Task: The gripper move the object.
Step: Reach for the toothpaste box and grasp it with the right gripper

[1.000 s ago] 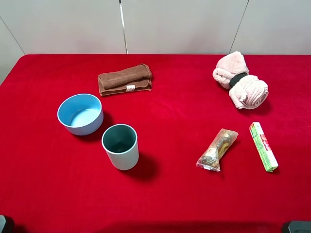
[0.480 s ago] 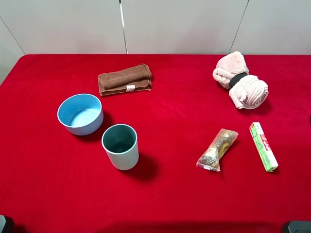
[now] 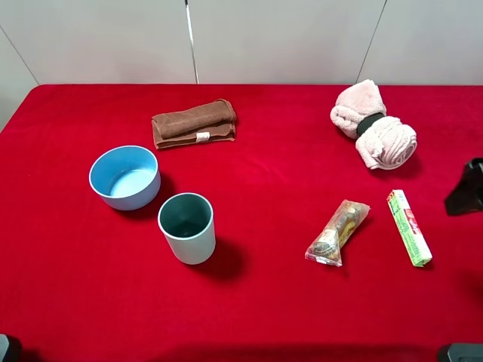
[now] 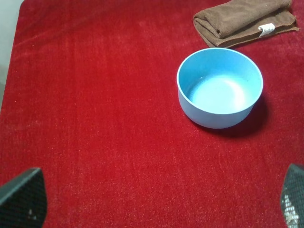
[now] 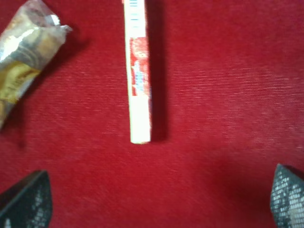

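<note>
Right black two-fingered gripper [image 5: 154,202], fingers wide apart, hovers near the long slim light-green cardboard box [image 3: 409,227] (flat beside a clear plastic snack packet [image 3: 337,232]).

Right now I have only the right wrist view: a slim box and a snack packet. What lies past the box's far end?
Observer: A pink rolled towel with a black band, clearly apart from the box.
Operator: Anything beyond the packet on the other side?
Observer: A grey-blue cup stands upright, well left of the snack packet.
Operator: Where is the left arm?
Observer: Its pincer is open above the red cloth, facing a blue bowl and holding nothing.
</note>
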Motion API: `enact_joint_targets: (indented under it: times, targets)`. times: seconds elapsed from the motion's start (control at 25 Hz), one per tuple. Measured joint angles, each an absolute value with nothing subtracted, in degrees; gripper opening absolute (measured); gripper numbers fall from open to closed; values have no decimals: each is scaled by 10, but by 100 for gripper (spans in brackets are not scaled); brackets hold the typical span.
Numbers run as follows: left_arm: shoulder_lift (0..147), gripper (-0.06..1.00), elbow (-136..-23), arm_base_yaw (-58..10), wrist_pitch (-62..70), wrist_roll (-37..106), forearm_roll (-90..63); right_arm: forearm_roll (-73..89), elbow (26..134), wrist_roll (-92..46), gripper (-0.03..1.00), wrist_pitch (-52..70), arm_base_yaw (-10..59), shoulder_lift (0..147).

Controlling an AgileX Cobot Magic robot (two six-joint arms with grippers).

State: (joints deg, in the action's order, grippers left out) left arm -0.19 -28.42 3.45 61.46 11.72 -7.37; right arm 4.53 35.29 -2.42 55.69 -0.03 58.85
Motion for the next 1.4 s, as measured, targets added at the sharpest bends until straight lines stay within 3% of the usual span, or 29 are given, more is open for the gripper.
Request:
enact_joint_targets:
  times: [0.8,1.4]
  targets:
    - [-2,98,-284,34,615,117,-74,68,362,-35,69,485,0,693]
    - [-2,98,-284,34,615,117,-74,63,363,-33,69,397,26,855]
